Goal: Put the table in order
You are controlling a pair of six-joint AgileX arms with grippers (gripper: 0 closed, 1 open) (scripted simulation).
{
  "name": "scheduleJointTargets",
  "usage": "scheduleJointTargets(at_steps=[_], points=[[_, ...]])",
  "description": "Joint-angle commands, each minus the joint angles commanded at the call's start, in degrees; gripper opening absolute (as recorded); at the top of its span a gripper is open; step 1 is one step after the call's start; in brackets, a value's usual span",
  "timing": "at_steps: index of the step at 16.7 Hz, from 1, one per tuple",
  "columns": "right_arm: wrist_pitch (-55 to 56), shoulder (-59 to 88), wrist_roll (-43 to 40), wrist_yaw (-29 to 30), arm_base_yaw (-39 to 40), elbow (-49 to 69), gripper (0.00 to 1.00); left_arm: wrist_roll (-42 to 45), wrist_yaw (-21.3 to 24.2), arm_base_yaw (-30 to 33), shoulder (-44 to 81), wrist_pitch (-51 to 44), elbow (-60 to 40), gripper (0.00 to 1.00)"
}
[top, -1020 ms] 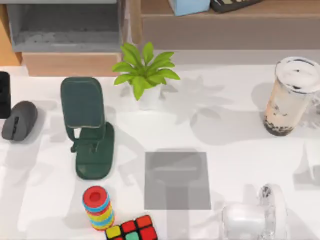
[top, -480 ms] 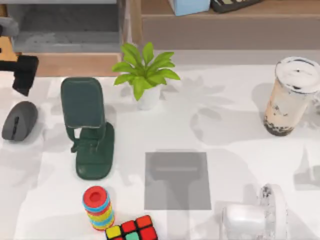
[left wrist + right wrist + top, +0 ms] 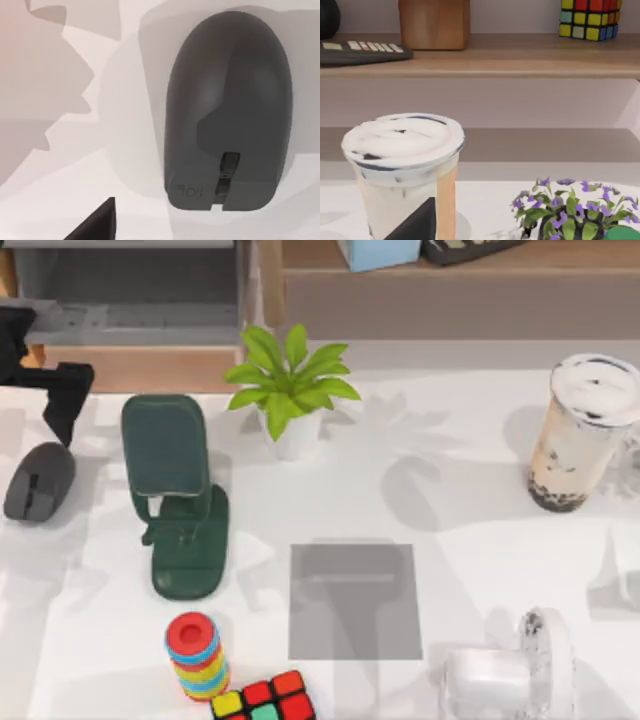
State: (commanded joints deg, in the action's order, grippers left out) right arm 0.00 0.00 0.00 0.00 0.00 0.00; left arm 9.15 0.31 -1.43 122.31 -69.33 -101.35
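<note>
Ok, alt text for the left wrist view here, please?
A dark grey computer mouse lies on the white table, seen close from directly above, its scroll wheel towards the lower edge of the picture. Soft shadows fall on the table beside it.

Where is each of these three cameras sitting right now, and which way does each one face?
Top view: above the table, looking down at a slant towards the shelves; the left arm's gripper enters at the far left, above the grey mouse.
Left wrist view: on the left arm, aimed down at the mouse; a dark fingertip shows at the edge.
Right wrist view: on the right arm, low, facing the shelf behind the milk tea cup; a dark finger shows.
Shared: mouse in top and left wrist; cup in top and right wrist.
</note>
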Motion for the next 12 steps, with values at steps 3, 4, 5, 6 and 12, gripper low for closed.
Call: scheduleJointTargets(at_steps=[3,4,5,6,12], points=[[0.0,0.0,0.0,0.0,0.0,0.0,1.0,0.0,0.0,0.0,0.0,0.0,0.0,1.0],[0.0,0.0,0.0,0.0,0.0,0.0,1.0,0.0,0.0,0.2,-0.1,0.1,0.2,1.0],[0.0,0.0,0.0,0.0,0.0,0.0,1.0,-0.1,0.0,0.2,-0.1,0.3,0.3,1.0],[0.0,0.0,0.0,0.0,0.0,0.0,1.0,-0.1,0.0,0.2,0.2,1.1,1.0,1.0],[0.0,0.0,0.0,0.0,0.0,0.0,1.0,0.0,0.1,0.1,4.2,14.4,9.6,1.0]])
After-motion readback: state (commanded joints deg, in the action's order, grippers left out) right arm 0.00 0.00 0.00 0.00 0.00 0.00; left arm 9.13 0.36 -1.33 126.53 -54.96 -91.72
